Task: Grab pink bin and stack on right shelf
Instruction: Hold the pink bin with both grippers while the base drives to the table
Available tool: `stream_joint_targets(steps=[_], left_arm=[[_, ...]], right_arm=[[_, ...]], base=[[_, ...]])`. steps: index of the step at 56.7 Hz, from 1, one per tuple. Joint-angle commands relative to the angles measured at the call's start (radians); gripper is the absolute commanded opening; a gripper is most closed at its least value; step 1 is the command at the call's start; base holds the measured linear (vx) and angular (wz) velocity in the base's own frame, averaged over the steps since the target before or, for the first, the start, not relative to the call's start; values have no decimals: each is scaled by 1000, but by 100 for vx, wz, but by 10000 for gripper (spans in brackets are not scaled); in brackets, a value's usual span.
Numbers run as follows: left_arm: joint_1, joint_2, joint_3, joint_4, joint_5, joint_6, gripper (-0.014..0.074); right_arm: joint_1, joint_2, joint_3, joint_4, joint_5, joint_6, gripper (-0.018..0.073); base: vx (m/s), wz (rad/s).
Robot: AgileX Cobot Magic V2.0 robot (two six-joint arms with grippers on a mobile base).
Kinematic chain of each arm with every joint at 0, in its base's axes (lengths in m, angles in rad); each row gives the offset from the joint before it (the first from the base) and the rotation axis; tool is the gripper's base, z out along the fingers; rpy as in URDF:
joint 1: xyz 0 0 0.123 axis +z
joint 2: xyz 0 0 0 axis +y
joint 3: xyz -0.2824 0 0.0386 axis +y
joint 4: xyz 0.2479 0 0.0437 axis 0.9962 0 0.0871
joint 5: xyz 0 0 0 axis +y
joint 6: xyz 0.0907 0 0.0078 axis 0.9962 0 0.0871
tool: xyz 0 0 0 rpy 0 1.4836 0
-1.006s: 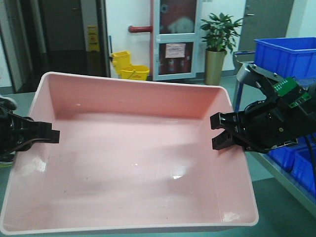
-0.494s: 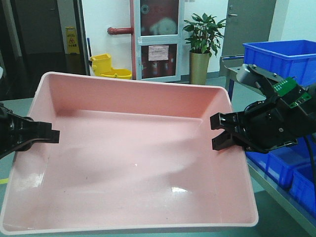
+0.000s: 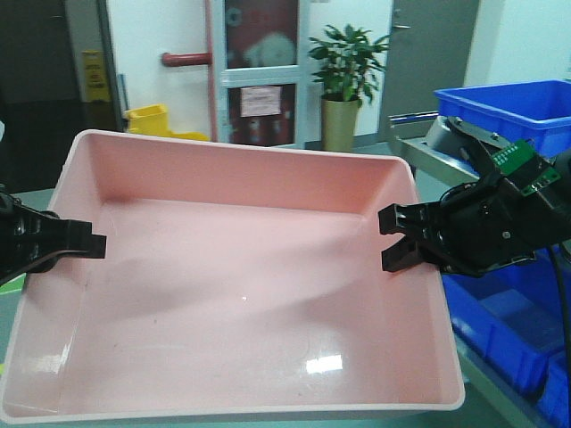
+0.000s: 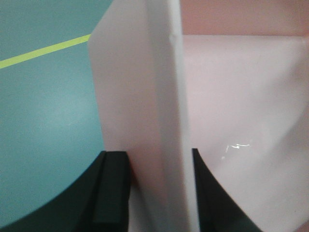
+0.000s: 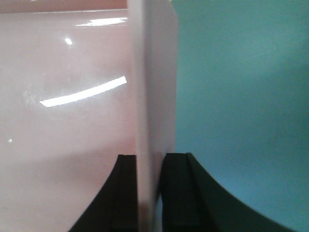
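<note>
The pink bin [image 3: 241, 294] fills the front view, lifted and held level between both arms. My left gripper [image 3: 85, 241] is shut on the bin's left wall, and the left wrist view shows that wall [image 4: 145, 96] between the two black fingers of the left gripper [image 4: 159, 164]. On the opposite side my right gripper [image 3: 399, 239] is clamped over the right wall. In the right wrist view the wall [image 5: 149, 87] sits tight between the fingers of the right gripper [image 5: 150, 162]. The bin is empty inside. The right shelf is in view.
Big blue crates [image 3: 508, 111] stand on a grey metal rack [image 3: 415, 147] at the right, with more blue crates [image 3: 500, 321] lower down. Far back are a potted plant [image 3: 343, 62], a yellow mop bucket [image 3: 147, 120] and doors. A yellow line [image 4: 43, 48] crosses the green floor.
The background has slid to the left: plant, bucket and door shifted left and the blue crates came further into view. The bin and both grippers kept the same hold and place in view.
</note>
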Motion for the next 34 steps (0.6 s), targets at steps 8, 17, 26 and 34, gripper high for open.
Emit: stream_joint_targets(steps=[8,17,26,34], left_arm=[[3,-39,-34,-12,-87,10,-5],[3,-39,-34,-12,-87,10,-5],[3,-39,-34,-12,-88,10,-5],[3,-39,-34,-12,-88,10,-5]], right_arm=[[-21,-38,-32,-44,-83,-1,-8],[-21,-38,-32,-44,-83,-1,-8],[-21,-38,-32,-44,-83,-1,-8],[-21,-38,-32,-44,-83,-1,-8]], base=[[45,-46],[45,-66],[45,-85],[44,-92]])
